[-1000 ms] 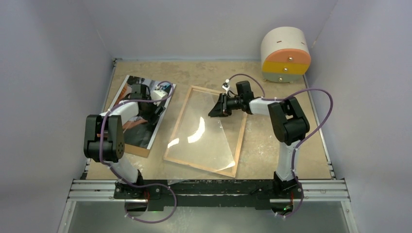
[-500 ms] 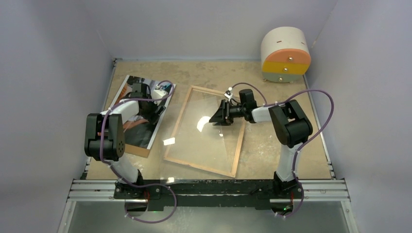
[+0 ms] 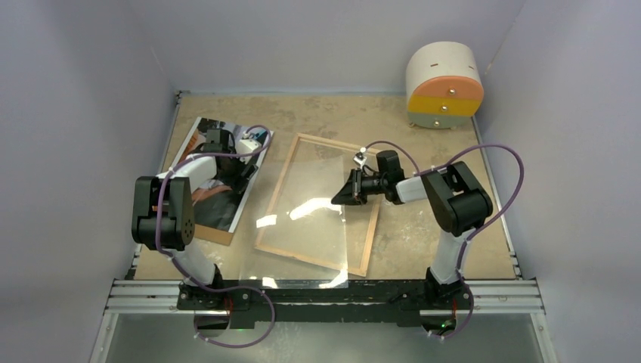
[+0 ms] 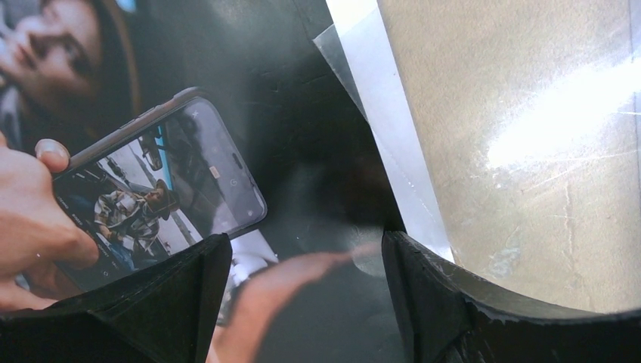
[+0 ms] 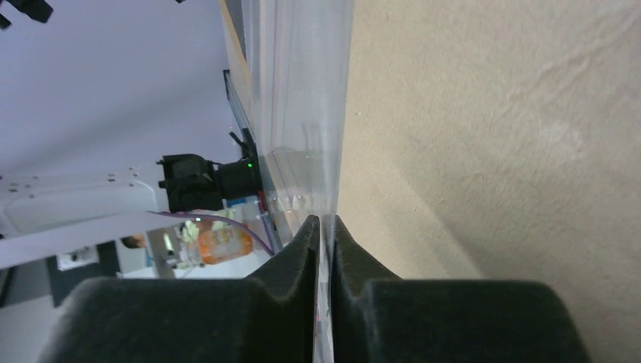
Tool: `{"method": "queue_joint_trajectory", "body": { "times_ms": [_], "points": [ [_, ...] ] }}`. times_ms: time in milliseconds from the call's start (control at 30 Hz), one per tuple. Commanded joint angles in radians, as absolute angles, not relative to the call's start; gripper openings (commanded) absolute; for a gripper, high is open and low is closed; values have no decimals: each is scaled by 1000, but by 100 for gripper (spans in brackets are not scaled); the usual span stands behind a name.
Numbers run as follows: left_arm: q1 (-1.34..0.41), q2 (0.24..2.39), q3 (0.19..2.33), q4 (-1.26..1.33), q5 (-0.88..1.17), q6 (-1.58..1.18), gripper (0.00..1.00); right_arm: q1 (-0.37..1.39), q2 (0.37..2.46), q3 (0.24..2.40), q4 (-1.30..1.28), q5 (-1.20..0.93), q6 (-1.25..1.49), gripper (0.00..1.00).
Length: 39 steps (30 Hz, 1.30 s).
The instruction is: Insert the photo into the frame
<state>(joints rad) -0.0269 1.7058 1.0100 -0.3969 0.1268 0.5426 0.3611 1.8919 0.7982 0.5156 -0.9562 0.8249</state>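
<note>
The photo [image 3: 199,138] lies flat at the left on a brown hardboard sheet [image 3: 216,236]. My left gripper [image 3: 240,172] hangs open just above the photo's dark part [image 4: 227,113], near its white border [image 4: 385,151], with nothing between the fingers. The frame [image 3: 373,227] lies wood side up in the middle of the table. My right gripper [image 3: 344,198] is shut on the far right edge of the clear pane [image 3: 310,249]. The pane is tilted up and reaches past the frame's near rail. The right wrist view shows the pane [image 5: 302,113] edge-on between the closed pads.
A round white, orange and yellow drawer unit [image 3: 444,83] stands at the back right corner. Grey walls close in the table on three sides. A metal rail [image 3: 325,295] carrying both arm bases runs along the near edge.
My right gripper has moved toward the near edge, and the clear pane has slid that way until it overhangs the frame's near rail. The left arm has stayed still.
</note>
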Motion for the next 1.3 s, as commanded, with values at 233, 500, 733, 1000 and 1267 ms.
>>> {"method": "queue_joint_trajectory", "body": {
  "times_ms": [233,500,733,1000,1267],
  "points": [
    [-35,1708,1106,-566,247,575,92,333,1684,746,532,-840,928,0],
    [-35,1742,1201,-608,329,540,96,234,1561,726,388,-781,878,0],
    [-38,1785,1237,-619,378,519,97,160,1547,710,335,-810,851,0],
    [-82,1798,1244,-606,402,499,96,144,1572,704,376,-830,874,0],
    [-125,1809,1247,-599,395,484,96,131,1595,704,351,-826,865,0]
  ]
}}
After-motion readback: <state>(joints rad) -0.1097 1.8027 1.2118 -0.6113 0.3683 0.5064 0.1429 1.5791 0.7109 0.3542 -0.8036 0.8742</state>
